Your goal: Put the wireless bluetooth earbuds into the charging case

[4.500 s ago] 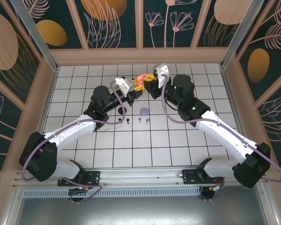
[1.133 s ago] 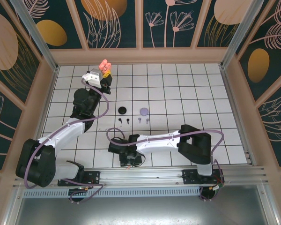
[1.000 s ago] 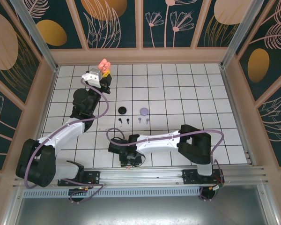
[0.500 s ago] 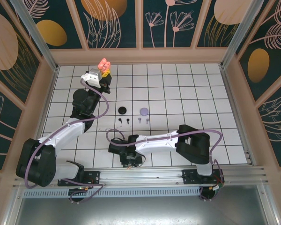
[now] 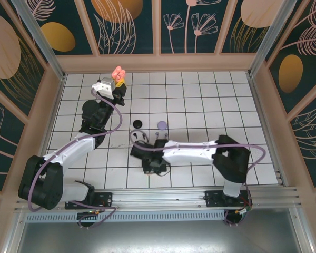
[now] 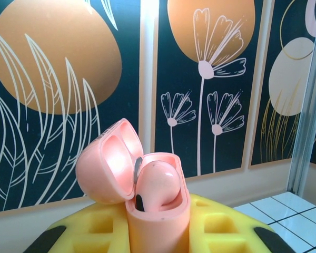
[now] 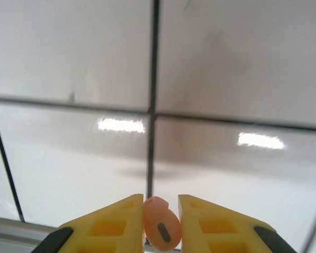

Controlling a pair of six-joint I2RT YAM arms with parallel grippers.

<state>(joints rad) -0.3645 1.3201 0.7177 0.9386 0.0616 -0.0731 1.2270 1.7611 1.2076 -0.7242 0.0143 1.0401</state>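
Note:
My left gripper (image 5: 116,81) is raised over the far left of the table, shut on the coral-pink charging case (image 5: 117,72). In the left wrist view the case (image 6: 159,219) stands upright between the yellow fingers (image 6: 87,232), lid (image 6: 106,164) swung open, one coral earbud (image 6: 157,184) seated inside. My right gripper (image 5: 156,166) hangs low over the near-middle tiles. The right wrist view has a second coral earbud (image 7: 160,227) pinched between its yellow fingers (image 7: 113,227), just above the white tiles. A black case (image 5: 137,124) and a lilac case (image 5: 161,125) lie mid-table.
Two tiny lilac earbuds (image 5: 160,135) lie just below the lilac case, close to the right arm's forearm (image 5: 189,152) and its looping cable. Wooden walls with painted panels ring the tiled table (image 5: 210,105). A metal rail (image 5: 158,197) runs along the near edge.
The right gripper's jaws have closed on the coral earbud, and the arm has come down from the far middle, toward the near edge. The left arm and case have moved toward the far left.

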